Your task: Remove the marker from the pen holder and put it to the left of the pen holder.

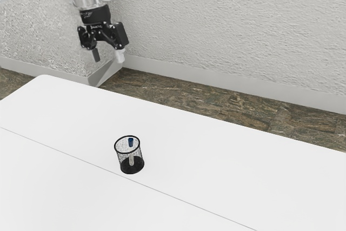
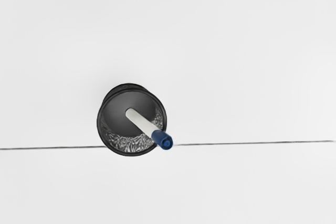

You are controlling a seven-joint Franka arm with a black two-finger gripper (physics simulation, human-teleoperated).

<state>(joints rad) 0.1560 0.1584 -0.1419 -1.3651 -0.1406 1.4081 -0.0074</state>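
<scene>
"Wrist view, please: where's the marker (image 2: 142, 121)?"

"Inside the pen holder (image 2: 118, 121), leaning, its blue end (image 2: 165, 140) up by the rim."

"And the holder?"

"Upright on the white table (image 1: 216, 160), near a thin seam (image 2: 262, 143)."

"The gripper (image 1: 108, 59)?"

"Raised in the exterior view, well apart from both, fingers (image 1: 96, 55) spread, grasping nothing."

Hand (image 1: 108, 58) high, marker (image 1: 131, 142) inside pen holder (image 1: 138, 166).

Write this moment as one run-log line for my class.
gripper: open, raised, empty | marker: in pen holder, leaning, blue end up | pen holder: upright on table | removal: pending
</scene>
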